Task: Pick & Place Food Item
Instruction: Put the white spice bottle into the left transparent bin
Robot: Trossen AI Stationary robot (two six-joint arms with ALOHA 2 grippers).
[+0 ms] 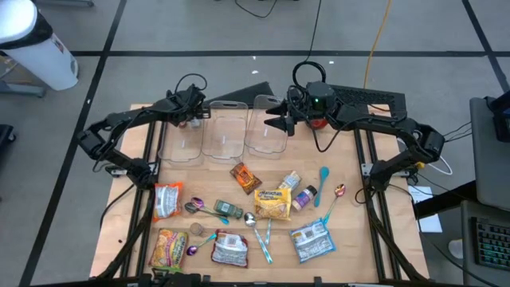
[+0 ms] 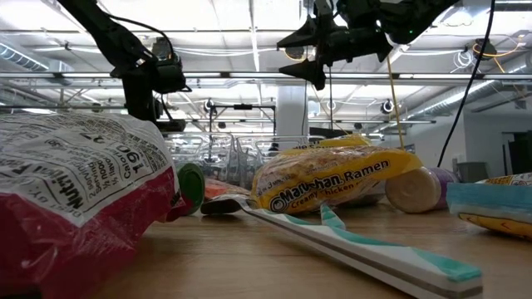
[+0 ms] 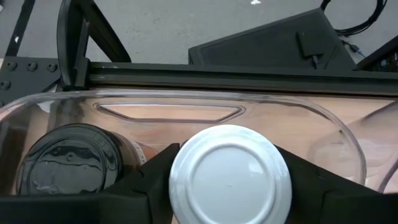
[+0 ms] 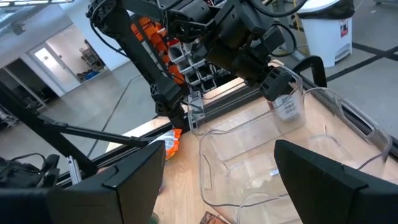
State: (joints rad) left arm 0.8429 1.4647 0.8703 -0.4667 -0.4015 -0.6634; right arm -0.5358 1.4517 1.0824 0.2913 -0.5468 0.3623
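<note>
- A white bin (image 1: 36, 48) stands on the grey floor (image 1: 199, 32) beyond the table's (image 1: 351, 255) far left corner.
- A yellow cable (image 1: 374, 40) and a black cable (image 1: 259, 9) trail across that floor.
- A keyboard (image 1: 492, 243) sits right of the table.
- White papers (image 1: 422, 207) lie by the table's right edge.

Around my wooden table (image 1: 358, 239) lies a grey floor (image 1: 199, 28) crossed by dark lines. A white bin (image 1: 36, 48) stands off the far left corner, and a yellow cable (image 1: 374, 40) trails across the floor behind. To the right I see a desk edge with a keyboard (image 1: 490, 243). Level across the table, a white ceiling (image 2: 249, 25) with pipes and bright lights, and a pale column (image 2: 293, 112).
</note>
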